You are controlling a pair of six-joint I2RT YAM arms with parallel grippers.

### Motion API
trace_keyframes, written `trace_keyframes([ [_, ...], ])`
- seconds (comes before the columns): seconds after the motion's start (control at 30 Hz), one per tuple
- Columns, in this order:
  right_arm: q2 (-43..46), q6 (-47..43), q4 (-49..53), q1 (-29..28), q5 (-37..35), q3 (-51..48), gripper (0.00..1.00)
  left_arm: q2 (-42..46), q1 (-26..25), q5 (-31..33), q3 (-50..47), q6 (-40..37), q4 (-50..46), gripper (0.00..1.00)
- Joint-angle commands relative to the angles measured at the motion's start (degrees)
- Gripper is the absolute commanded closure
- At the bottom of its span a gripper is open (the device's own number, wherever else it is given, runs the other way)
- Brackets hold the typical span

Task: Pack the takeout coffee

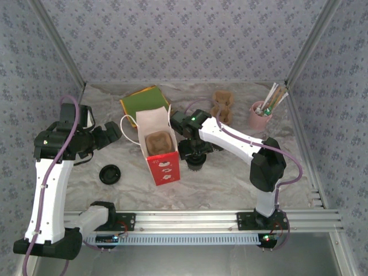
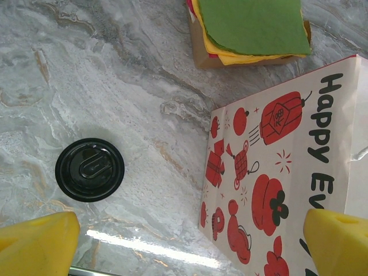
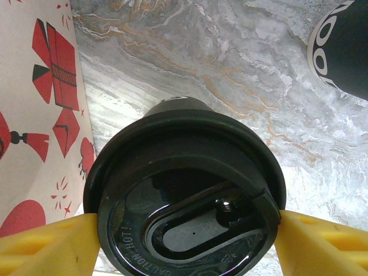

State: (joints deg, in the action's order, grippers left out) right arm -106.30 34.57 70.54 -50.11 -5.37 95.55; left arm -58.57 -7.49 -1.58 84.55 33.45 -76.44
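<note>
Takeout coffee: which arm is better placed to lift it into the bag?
Right. The right gripper clasps the takeout coffee at its lid, beside the bag. The left gripper hangs open past the bag, near a loose lid.

We see the left arm folded up at its own side, the left gripper aimed inward, jaws spread wide. The right arm reaches across to the middle, the right gripper pointing down, its fingers pressed against both sides of the takeout coffee.

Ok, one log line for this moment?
right claw: closed on takeout coffee, beside bag | left claw: open, empty | packed: not yet
</note>
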Motion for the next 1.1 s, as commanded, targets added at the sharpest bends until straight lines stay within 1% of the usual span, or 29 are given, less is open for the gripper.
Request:
trace_keyframes([
  [0.0, -0.34, 0.97, 2.11, -0.56, -1.75, -0.04, 0.21, 0.38, 0.32, -0.91, 0.92, -0.41, 0.44, 0.0],
  [0.5, -0.28, 0.98, 2.91, -0.96, -2.38, 0.37, 0.2, 0.38, 0.34, -1.24, 0.88, -0.28, 0.66, 0.0],
  [0.67, -0.07, 1.02, 2.26, -0.87, -1.89, -0.3, 0.22, 0.38, 0.37, -1.25, 0.96, -0.32, 0.59, 0.0],
  [0.77, 0.22, 0.99, 1.44, -0.52, -1.17, -1.22, 0.27, 0.34, 0.37, -1.26, 1.12, -0.32, 0.51, 0.0],
  [1.07, 0.7, 0.95, 0.96, -0.19, -1.04, -1.83, 0.27, 0.46, 0.37, -1.32, 1.13, -0.32, 0.37, 0.0],
])
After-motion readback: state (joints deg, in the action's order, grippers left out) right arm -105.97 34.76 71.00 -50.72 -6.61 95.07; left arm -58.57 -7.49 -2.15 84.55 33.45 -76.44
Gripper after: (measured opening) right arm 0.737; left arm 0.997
